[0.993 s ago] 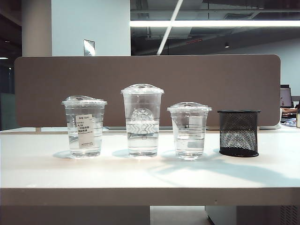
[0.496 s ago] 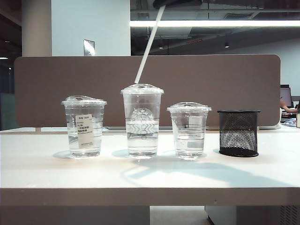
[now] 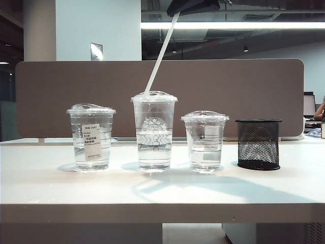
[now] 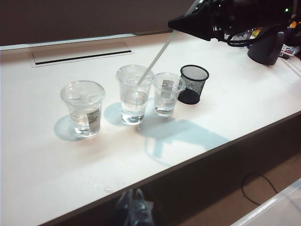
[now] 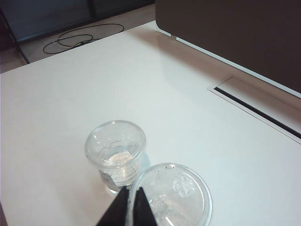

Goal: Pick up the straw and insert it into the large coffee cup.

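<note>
The straw (image 3: pixel 161 51) is thin and white and slants down from my right gripper (image 3: pixel 175 12), which is shut on its upper end high above the cups. Its lower tip meets the domed lid of the large coffee cup (image 3: pixel 154 133), the tallest of the three cups, a little left of the lid's centre. Whether the tip has entered the lid I cannot tell. In the right wrist view the fingers (image 5: pixel 117 212) pinch the straw (image 5: pixel 132 200) over that lid (image 5: pixel 176 193). My left gripper (image 4: pixel 133 192) hangs shut and empty well above the level of the table top.
A clear cup with a white label (image 3: pixel 91 137) stands left of the large cup and a shorter clear cup (image 3: pixel 204 141) right of it. A black mesh holder (image 3: pixel 259 144) is furthest right. All stand on the white table (image 3: pixel 51 188) before a brown divider panel (image 3: pixel 61 91).
The right gripper has come down into the top of the exterior view, carrying the straw down and to the left. The straw's lower tip now reaches the large cup's lid.
</note>
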Available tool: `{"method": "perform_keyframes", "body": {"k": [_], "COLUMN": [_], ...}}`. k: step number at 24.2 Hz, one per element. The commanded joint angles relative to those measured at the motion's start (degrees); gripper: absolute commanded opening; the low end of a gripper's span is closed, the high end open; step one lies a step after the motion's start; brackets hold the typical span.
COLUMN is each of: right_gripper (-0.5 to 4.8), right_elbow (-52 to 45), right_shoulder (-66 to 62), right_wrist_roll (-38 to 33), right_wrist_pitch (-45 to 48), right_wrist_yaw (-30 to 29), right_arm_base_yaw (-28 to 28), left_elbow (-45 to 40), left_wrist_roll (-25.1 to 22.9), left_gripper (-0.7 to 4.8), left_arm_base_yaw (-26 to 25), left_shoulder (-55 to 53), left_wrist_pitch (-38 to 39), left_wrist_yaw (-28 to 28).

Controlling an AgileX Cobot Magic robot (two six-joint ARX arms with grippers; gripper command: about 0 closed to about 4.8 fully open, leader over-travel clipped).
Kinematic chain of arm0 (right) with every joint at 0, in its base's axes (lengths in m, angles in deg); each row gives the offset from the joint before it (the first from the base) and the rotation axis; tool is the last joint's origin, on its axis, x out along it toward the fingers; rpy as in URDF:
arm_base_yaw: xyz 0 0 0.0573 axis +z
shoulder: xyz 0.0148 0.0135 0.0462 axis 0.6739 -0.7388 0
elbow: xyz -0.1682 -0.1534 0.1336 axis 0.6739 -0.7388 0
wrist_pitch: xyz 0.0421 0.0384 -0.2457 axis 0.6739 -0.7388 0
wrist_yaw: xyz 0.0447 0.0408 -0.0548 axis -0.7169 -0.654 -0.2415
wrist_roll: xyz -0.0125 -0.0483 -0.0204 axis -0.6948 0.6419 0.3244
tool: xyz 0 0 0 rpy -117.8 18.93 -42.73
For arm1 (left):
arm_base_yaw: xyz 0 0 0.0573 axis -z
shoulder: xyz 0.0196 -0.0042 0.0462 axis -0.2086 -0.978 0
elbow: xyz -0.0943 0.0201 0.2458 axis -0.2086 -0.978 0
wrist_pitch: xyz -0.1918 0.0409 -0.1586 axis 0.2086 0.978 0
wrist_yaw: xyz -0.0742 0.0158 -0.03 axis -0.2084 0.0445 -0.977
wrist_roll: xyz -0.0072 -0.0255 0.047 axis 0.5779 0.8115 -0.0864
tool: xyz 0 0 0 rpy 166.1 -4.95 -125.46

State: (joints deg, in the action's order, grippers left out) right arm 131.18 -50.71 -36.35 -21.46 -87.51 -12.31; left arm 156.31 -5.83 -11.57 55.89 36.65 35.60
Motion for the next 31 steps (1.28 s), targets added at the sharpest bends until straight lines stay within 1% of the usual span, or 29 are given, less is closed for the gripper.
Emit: {"method": "perform_keyframes", "body": {"k": [1, 7, 18, 22, 26, 28, 29, 30, 31], "right_gripper": [0.30, 0.30, 0.30, 0.30, 0.34, 1.27, 2.20, 2.70, 3.72], "right_elbow": [0.4, 1.6, 1.5, 1.5, 1.5, 1.5, 1.5, 1.5, 1.5], "right_shoulder": [0.2, 0.2, -0.8, -3.4, -8.1, -10.3, -11.3, -11.6, -11.6], "right_wrist_roll": [0.7, 0.7, 1.5, 1.5, 1.5, 1.5, 1.5, 1.5, 1.5], "right_wrist_pitch": [2.3, 3.8, -2.4, -1.9, 1.2, 5.0, 7.1, 7.9, 9.0], "right_wrist_yaw": [0.3, 0.3, 0.6, 0.5, 0.4, 0.4, 0.3, 0.3, 0.2], "right_arm_base_yaw": [0.0, 0.0, -0.2, -0.1, -0.1, -0.1, -0.1, -0.1, -0.1], "left_elbow": [0.2, 0.2, 0.2, 0.2, 0.2, 0.2, 0.2, 0.2, 0.2], "left_wrist_roll": [-0.3, -0.3, -0.3, -0.2, -0.2, -0.2, -0.2, -0.2, -0.2], "left_gripper": [-0.04, -0.04, -0.04, -0.04, -0.04, -0.04, -0.04, -0.04, -0.04], "left_arm_base_yaw": [0.0, 0.0, 0.0, 0.0, 0.0, 0.0, 0.0, 0.0, 0.0], "left_shoulder": [-0.1, -0.1, -0.1, -0.1, -0.1, -0.1, -0.1, -0.1, -0.1], "left_wrist_pitch": [-1.0, -1.1, -1.2, -1.2, -1.2, -1.2, -1.2, -1.2, -1.2], "left_wrist_yaw": [-0.2, -0.2, -0.2, -0.2, -0.2, -0.2, -0.2, -0.2, -0.2]}}
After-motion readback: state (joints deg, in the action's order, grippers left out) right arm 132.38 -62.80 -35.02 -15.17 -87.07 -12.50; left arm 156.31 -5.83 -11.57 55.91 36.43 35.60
